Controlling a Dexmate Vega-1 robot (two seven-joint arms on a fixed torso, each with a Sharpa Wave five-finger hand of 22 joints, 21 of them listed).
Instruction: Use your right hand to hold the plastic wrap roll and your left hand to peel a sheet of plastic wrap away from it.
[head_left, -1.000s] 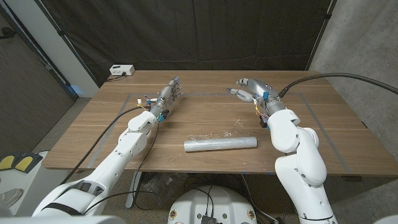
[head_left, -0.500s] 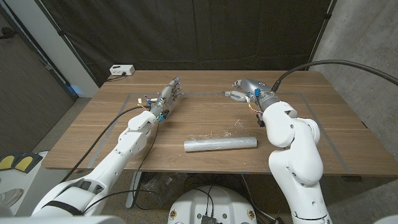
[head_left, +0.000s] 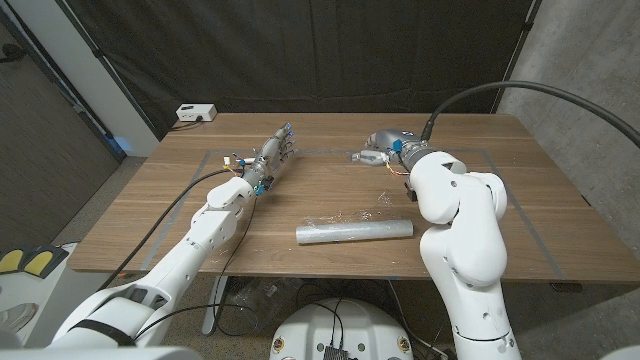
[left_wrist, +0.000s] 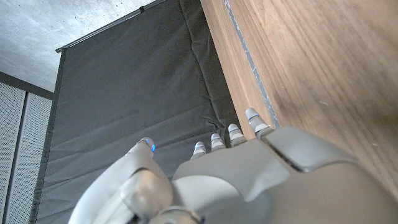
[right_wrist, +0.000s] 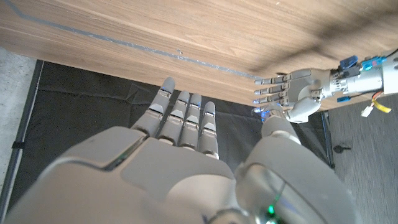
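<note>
In the head view the roll (head_left: 354, 231) lay on its side near the counter's (head_left: 150, 225) front edge, between the arms and well apart from both hands, likely set there for the right hand to reach. The left hand (head_left: 276, 150) and right hand (head_left: 382, 146) hung over the far half, fingers spread, holding nothing. The left wrist view showed the left hand (left_wrist: 249, 168) with straight fingers. The right wrist view showed the right hand (right_wrist: 180, 143) open, the left hand (right_wrist: 292, 93) opposite, empty
</note>
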